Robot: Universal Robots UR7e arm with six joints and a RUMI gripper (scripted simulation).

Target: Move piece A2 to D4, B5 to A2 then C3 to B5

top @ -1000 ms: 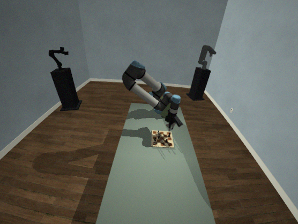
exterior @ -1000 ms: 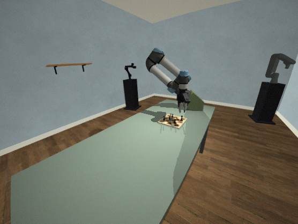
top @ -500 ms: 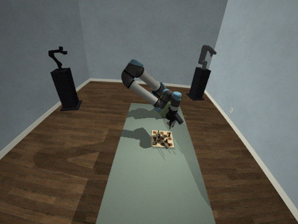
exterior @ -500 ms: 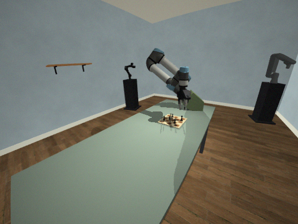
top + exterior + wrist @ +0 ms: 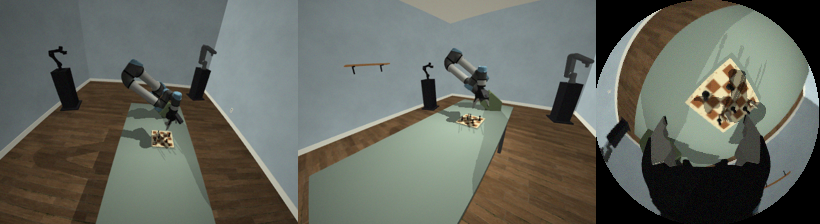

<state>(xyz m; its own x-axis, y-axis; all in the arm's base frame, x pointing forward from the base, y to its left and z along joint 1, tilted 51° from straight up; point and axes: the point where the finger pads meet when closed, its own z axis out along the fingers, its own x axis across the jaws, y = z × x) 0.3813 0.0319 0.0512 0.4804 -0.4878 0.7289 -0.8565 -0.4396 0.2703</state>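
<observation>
I had my gripper (image 5: 173,125) (image 5: 481,105) (image 5: 705,116) spread wide with nothing in it, held above the board's robot-side edge, likely so the fingers would clear the tall pieces. The chessboard (image 5: 163,147) (image 5: 476,127) (image 5: 689,102) lay flat on the table (image 5: 155,182) (image 5: 400,161) (image 5: 703,37), its pieces standing on their squares. One dark piece (image 5: 169,134) (image 5: 479,118) (image 5: 705,94) stood apart near a corner, which probably gave my fingers room there; I couldn't read the square names.

One flat brown-and-cream checkered board (image 5: 173,146) (image 5: 476,126) (image 5: 690,102) below claw (image 5: 174,125) (image 5: 481,107) (image 5: 705,116), at least five dark chess pieces (image 5: 169,134) (image 5: 479,118) (image 5: 705,94) on it. Two black boxy pedestals (image 5: 65,89) (image 5: 429,94), one either side, well apart from claw. One orange-brown wall shelf (image 5: 367,65).
</observation>
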